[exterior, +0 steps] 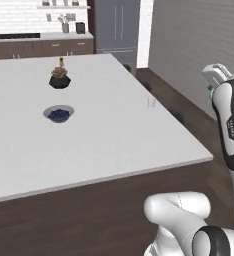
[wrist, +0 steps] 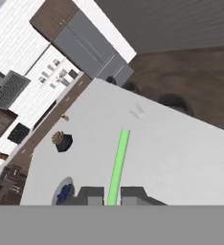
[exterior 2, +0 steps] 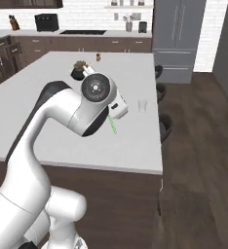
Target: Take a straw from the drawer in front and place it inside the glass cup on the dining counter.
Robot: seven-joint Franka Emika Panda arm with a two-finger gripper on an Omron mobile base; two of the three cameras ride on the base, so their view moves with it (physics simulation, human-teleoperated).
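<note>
Hand view: the fingers [wrist: 113,195] are closed on the green straw [wrist: 118,162], which runs out toward 12 o'clock; the glass cup [wrist: 137,111] stands on the white worktop [wrist: 190,162] beyond its tip, near 1 o'clock

The white tabletop [exterior: 114,135] was seen to be largely bare. Near its right edge the glass cup [exterior 2: 142,105] stood alone, with open surface all around it. A blue bowl [exterior: 58,114] and a dark potted plant [exterior: 59,77] were placed well apart from the cup, toward the left and far side. A small brown object [exterior 2: 99,58] was set near the far edge. The claw [wrist: 112,195] was clamped on the green straw [wrist: 118,165], held above the tabletop. Between straw and cup nothing was found standing. 3 dark stools [exterior 2: 165,127] were tucked beside the tabletop's right edge, over the wooden floor [exterior 2: 203,160].
</note>
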